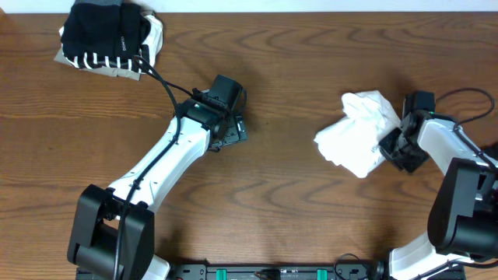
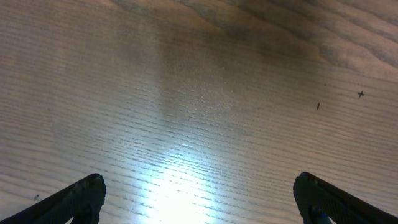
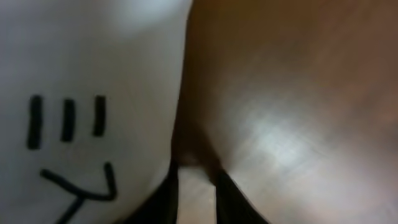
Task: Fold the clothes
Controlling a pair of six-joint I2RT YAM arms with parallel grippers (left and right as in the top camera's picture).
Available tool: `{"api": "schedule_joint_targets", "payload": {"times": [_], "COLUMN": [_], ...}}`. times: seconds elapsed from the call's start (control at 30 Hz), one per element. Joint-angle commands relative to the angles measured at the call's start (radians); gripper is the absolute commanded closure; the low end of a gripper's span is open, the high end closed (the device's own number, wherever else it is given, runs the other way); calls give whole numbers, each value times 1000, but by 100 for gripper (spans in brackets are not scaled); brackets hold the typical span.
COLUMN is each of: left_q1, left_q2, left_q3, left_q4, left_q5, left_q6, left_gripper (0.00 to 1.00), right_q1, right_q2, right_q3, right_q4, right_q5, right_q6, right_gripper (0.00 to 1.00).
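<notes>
A crumpled white T-shirt (image 1: 358,132) lies on the right of the wooden table (image 1: 288,187). My right gripper (image 1: 393,148) sits at the shirt's right edge. In the right wrist view its dark fingers (image 3: 233,199) stand a narrow gap apart, with only bare wood between them. The white T-shirt (image 3: 87,74) with dark lettering (image 3: 68,118) fills the left of that view, against the left finger. My left gripper (image 1: 231,134) hovers mid-table, well away from the shirt. It is (image 2: 199,199) wide open over bare wood.
A stack of clothes (image 1: 109,39), black on top with striped, white and beige pieces beneath, sits at the far left corner. The left arm's cable (image 1: 159,78) runs past that stack. The arm bases stand along the near edge.
</notes>
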Motion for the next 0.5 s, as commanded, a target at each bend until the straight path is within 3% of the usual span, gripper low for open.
{"api": "schedule_joint_targets", "payload": {"times": [0.0, 0.33, 0.47], "left_q1": [2, 2, 2], "left_q2": [6, 6, 6], "left_q3": [-6, -6, -6], "left_q4": [-5, -5, -5], "left_q5": [-12, -12, -12], "left_q6": [-2, -2, -2], "left_gripper": [2, 2, 2], "right_q1": [46, 214, 284], "right_q2": [2, 45, 64], "right_q3": [-2, -2, -2], "right_q4": [71, 392, 505], "right_q5": [-68, -269, -301], "right_q6": [-122, -417, -457], "right_gripper": [74, 66, 55]}}
